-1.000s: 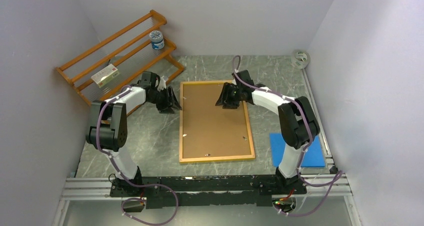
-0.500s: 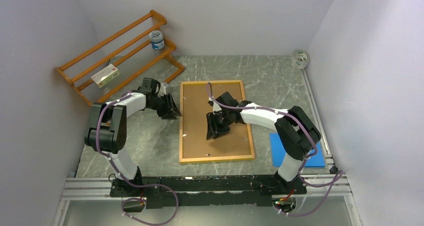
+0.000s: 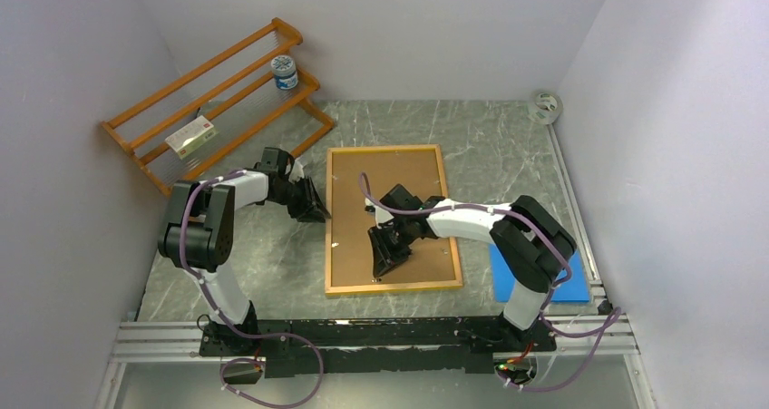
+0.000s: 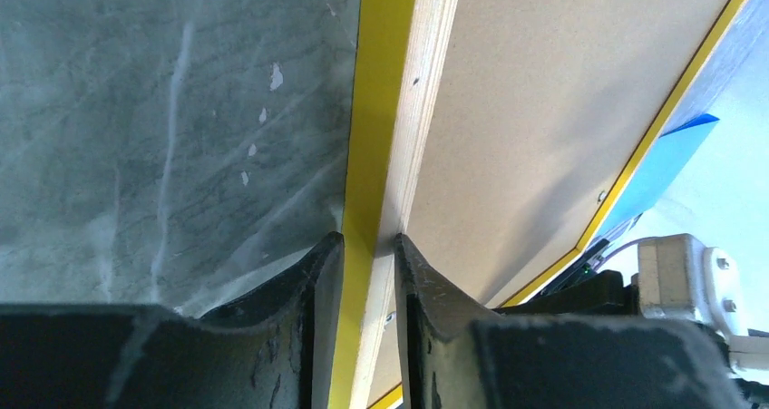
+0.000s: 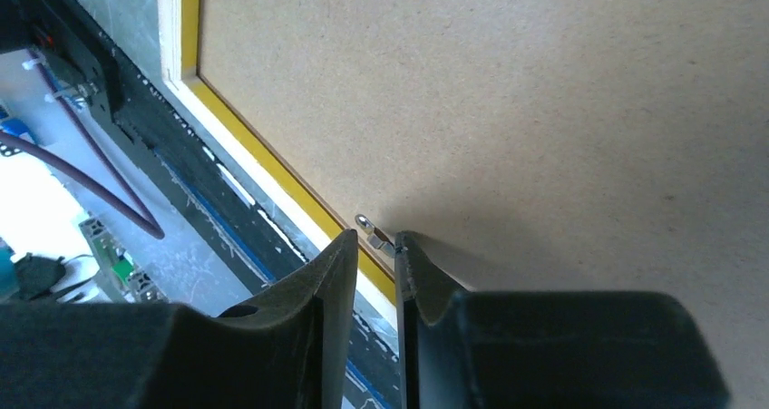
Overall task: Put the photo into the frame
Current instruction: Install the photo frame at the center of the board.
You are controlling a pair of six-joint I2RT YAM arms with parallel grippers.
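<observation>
The frame (image 3: 392, 287) lies face down on the table, wood back up, with the brown backing board (image 3: 385, 178) set in it. The photo is not in view. My left gripper (image 3: 319, 211) is shut on the frame's left rail; in the left wrist view the yellow and wood edge (image 4: 381, 110) runs between the tips of the left gripper (image 4: 369, 246). My right gripper (image 3: 379, 266) hovers low over the board's near part. Its jaws stand a narrow gap apart with nothing between them, the right gripper (image 5: 376, 238) tips right at a small metal tab (image 5: 370, 226) by the frame's near rail (image 5: 272, 169).
An orange slatted rack (image 3: 213, 96) stands at the back left with a jar (image 3: 284, 72) and a small box (image 3: 190, 136). A blue sheet (image 3: 571, 277) lies at the right by the right arm. A tape roll (image 3: 545, 106) sits at the back right. Walls close in on three sides.
My right gripper has moved from the far part of the board down toward its near edge. My left gripper stays at the frame's left rail, shifted slightly nearer.
</observation>
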